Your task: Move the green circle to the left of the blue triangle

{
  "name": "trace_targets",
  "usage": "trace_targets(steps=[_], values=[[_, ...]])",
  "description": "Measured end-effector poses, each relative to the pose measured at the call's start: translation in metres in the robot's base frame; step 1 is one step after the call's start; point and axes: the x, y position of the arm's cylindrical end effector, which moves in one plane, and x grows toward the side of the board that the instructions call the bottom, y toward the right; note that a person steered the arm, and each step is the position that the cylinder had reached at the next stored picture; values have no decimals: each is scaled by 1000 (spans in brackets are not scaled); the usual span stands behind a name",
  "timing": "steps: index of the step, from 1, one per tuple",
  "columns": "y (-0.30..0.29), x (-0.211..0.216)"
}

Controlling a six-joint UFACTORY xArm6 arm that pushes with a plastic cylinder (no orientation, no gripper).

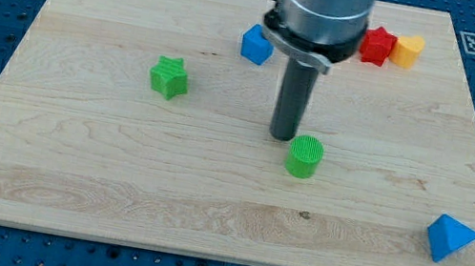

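Observation:
The green circle (304, 156) is a short ribbed cylinder standing near the board's middle, a little right of centre. The blue triangle (448, 237) lies near the board's bottom right corner, well to the right of and below the circle. My tip (281, 137) is the lower end of the dark rod, resting on the board just up and left of the green circle, very close to it or touching it.
A green star (169, 77) lies at the left of centre. A blue block (256, 44) sits by the rod's mount near the top. A red star (377, 46) and a yellow block (408, 50) sit together at the top right. The wooden board (66, 172) rests on a blue perforated table.

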Motion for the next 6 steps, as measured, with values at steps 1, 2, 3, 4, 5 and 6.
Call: trace_targets(steps=[1, 2, 3, 4, 5, 6], values=[[14, 26], [72, 45], [79, 41], [90, 43], [121, 67], [146, 75]])
